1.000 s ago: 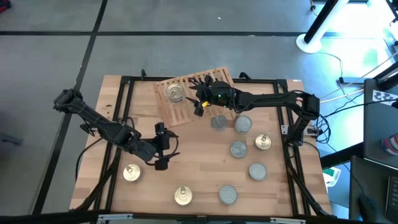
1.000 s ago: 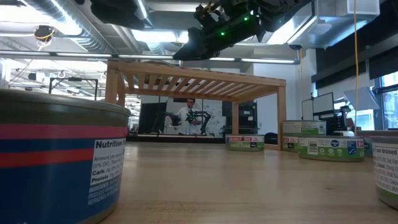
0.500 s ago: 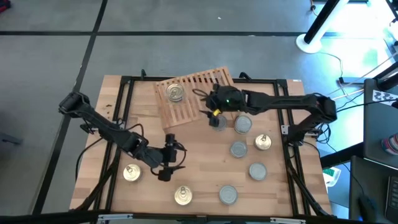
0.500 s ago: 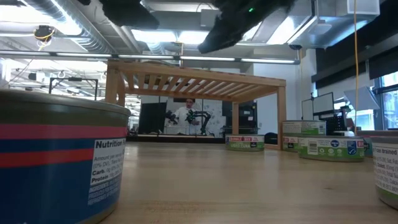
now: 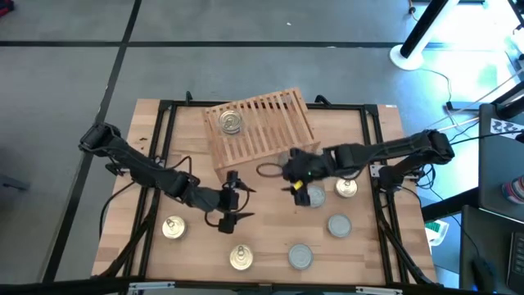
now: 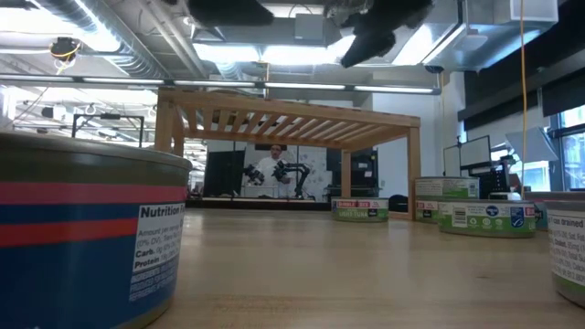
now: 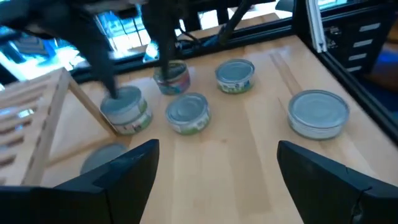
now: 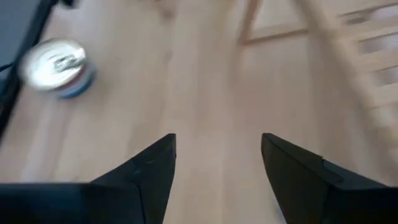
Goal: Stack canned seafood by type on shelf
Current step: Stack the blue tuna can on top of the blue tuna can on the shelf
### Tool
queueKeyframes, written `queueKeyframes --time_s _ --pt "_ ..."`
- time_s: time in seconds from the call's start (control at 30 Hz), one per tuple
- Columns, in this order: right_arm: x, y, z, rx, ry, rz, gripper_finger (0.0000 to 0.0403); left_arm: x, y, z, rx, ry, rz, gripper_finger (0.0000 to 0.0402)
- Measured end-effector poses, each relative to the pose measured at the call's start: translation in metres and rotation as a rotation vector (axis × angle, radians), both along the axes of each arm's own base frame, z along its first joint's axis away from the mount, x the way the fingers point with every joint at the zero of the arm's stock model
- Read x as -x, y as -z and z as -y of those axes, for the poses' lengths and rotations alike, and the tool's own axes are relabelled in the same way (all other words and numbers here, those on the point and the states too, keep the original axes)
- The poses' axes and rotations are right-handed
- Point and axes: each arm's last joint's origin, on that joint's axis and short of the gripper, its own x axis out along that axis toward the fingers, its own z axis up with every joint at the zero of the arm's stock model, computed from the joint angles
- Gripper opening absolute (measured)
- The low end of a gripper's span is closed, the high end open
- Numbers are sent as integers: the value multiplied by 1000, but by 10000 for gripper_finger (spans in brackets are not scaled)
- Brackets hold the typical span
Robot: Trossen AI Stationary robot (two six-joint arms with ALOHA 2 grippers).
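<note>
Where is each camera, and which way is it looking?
High view: above, straight down on the table, shelf, both arms.
Low view: at tabletop height, looking level under the shelf; an arm overhead.
Left wrist view: past the open left gripper toward silver-topped tins.
Right wrist view: past the open, empty right gripper at a gold-topped tin.
All views share the shelf.

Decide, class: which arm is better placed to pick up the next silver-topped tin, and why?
Probably the right. Its pincer, jaws open and empty, hovers directly beside a silver-topped tin near the shelf. The left pincer, also open, hangs over bare table, nearer the gold-topped tins.
</note>
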Motion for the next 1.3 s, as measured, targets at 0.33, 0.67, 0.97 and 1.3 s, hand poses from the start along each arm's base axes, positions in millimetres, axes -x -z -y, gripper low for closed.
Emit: queueKeyframes --time_s 0.33,0.67,0.97,1.3 --pt "18 6 -42 -83 -10 -118 237 -13 7 -8 -11 78 -4 324" --pt "21 10 -76 -47 -56 -76 237 10 20 29 159 221 -171 324" --pt "-9 30 -88 -26 -42 32 237 37 23 69 260 284 -232 324" --pt "-23 40 -66 -24 14 2 237 52 33 74 660 -47 -392 324"
